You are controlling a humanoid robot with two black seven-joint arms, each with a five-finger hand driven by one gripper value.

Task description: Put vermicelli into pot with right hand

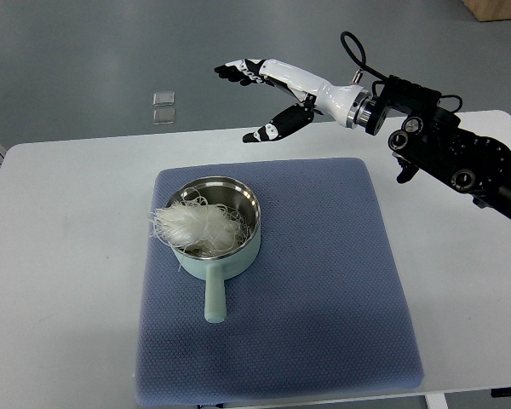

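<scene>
A pale green pot with a steel inside stands on the blue mat, its handle pointing toward the front edge. A tangle of white vermicelli lies in the pot, with some strands hanging over its left rim. My right hand hovers above the far edge of the mat, up and to the right of the pot. Its fingers are spread and hold nothing. The right arm enters from the right edge. The left arm does not show.
The mat lies on a white table. Beyond the table's far edge, two small clear square things lie on the grey floor. A brown box corner shows at the top right.
</scene>
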